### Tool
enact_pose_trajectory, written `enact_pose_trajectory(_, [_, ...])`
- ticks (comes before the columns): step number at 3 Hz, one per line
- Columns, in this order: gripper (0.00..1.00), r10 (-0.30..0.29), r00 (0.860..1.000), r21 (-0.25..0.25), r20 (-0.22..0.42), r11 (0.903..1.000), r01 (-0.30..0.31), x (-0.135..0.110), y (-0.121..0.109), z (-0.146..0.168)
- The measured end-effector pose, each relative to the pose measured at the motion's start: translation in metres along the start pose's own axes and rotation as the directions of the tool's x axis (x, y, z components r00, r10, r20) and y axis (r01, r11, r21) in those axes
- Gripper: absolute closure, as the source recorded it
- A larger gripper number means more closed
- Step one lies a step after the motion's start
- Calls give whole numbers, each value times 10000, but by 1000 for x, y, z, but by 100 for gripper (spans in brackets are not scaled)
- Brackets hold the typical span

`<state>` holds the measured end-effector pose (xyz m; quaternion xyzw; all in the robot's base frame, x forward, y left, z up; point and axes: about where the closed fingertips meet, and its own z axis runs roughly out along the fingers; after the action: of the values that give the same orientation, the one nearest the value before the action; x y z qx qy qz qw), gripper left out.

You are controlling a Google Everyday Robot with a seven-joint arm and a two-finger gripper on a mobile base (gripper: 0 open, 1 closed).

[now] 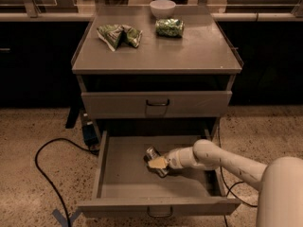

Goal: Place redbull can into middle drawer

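Observation:
The middle drawer (123, 174) is pulled out wide under the grey cabinet, its flat floor showing. The redbull can (152, 154) lies tilted inside the drawer near the middle, shiny round end toward the back left. My gripper (158, 163) reaches in from the right on the white arm and is opening around the can, low over the drawer floor. Whether the can rests on the floor cannot be told.
The cabinet top (199, 56) holds a green snack bag, a green can, (169, 27) and a white bowl (162, 7). The upper drawer front (199, 104) is closed. A black cable (52, 171) loops on the floor at left. Blue tape (66, 217) marks the floor.

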<state>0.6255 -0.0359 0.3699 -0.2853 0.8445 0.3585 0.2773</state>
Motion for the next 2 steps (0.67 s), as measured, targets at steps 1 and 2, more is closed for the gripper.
enact_pose_trajectory(1, [36, 0, 10000, -1, 0, 10000, 0, 0, 0, 0])
enact_pose_trajectory(2, [12, 0, 10000, -1, 0, 10000, 0, 0, 0, 0])
